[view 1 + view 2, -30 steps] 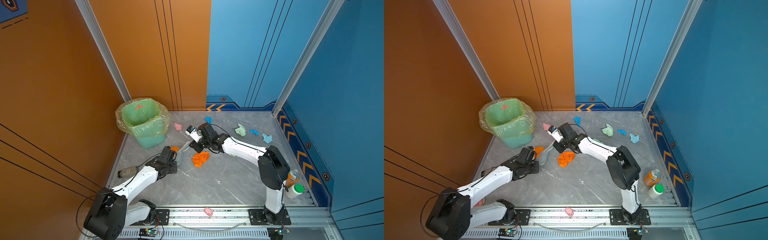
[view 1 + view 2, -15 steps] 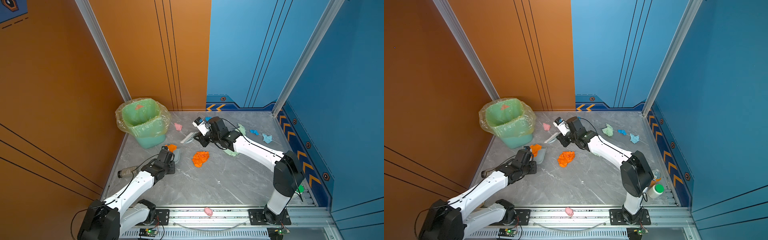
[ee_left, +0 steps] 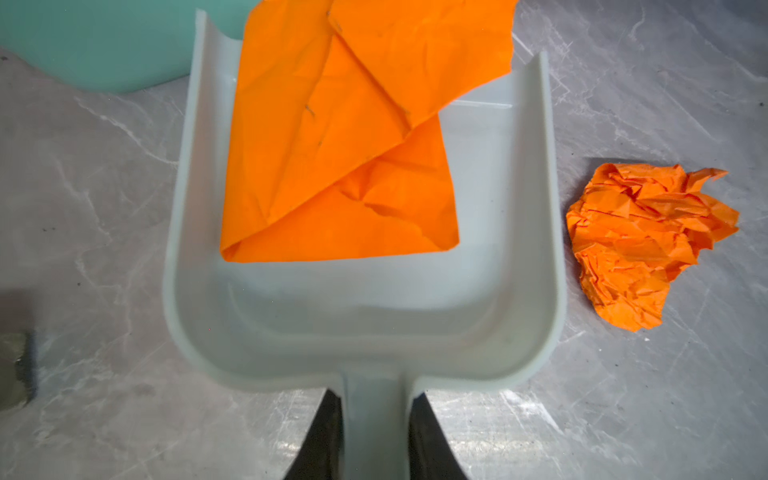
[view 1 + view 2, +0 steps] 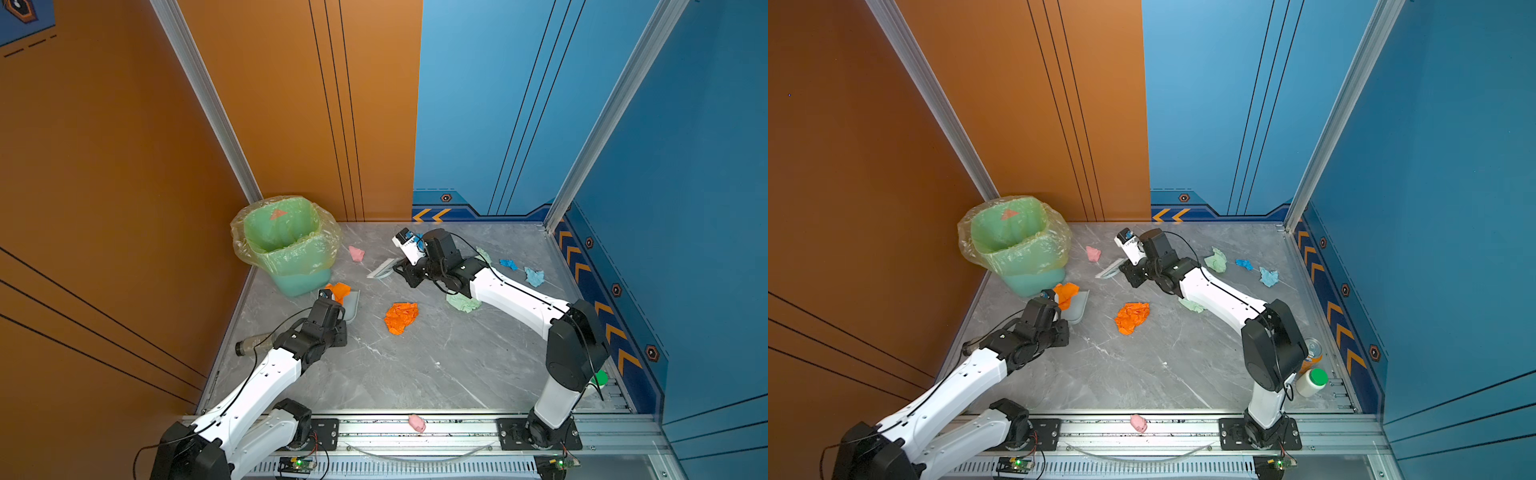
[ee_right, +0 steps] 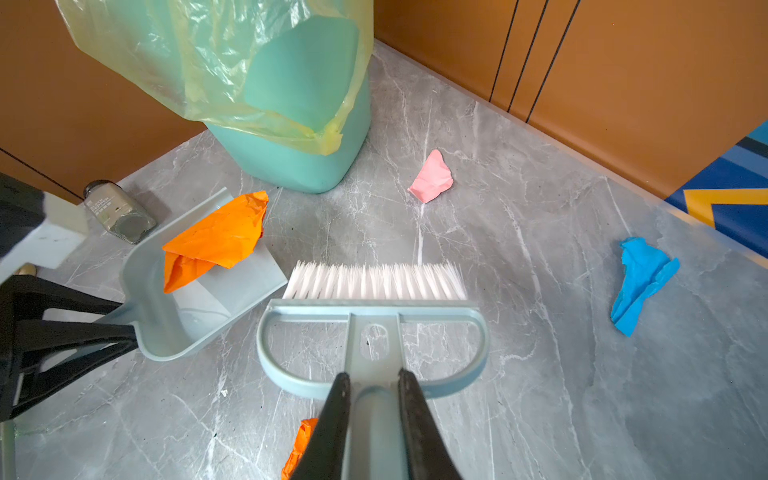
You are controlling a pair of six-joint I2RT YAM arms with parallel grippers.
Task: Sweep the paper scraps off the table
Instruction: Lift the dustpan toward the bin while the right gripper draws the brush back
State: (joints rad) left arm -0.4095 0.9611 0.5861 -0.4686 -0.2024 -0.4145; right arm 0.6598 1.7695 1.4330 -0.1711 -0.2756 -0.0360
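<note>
My left gripper (image 3: 376,399) is shut on the handle of the grey-blue dustpan (image 3: 536,257), which is held just above the table (image 4: 415,365) beside the bin. An orange paper scrap (image 3: 332,145) rests in the pan. A crumpled orange scrap (image 4: 401,316) lies to its right. My right gripper (image 5: 371,382) is shut on the brush (image 5: 374,307), bristles toward a pink scrap (image 5: 432,176). A blue scrap (image 5: 640,282) lies nearby. Pale green (image 4: 1216,260), blue (image 4: 508,263) and light blue (image 4: 534,276) scraps lie at the back right. Another green scrap (image 4: 463,302) lies under the right arm.
A green bin (image 4: 286,241) lined with a yellow bag stands at the back left. A small bottle (image 4: 253,344) lies by the left wall. A pink pig toy (image 4: 417,423) sits on the front rail. A can (image 4: 1312,353) and a white bottle (image 4: 1310,382) stand front right.
The right arm has drawn the brush away from the dustpan's mouth toward the back, and its elbow has swung right, uncovering a green scrap. The left arm has lifted the dustpan a little.
</note>
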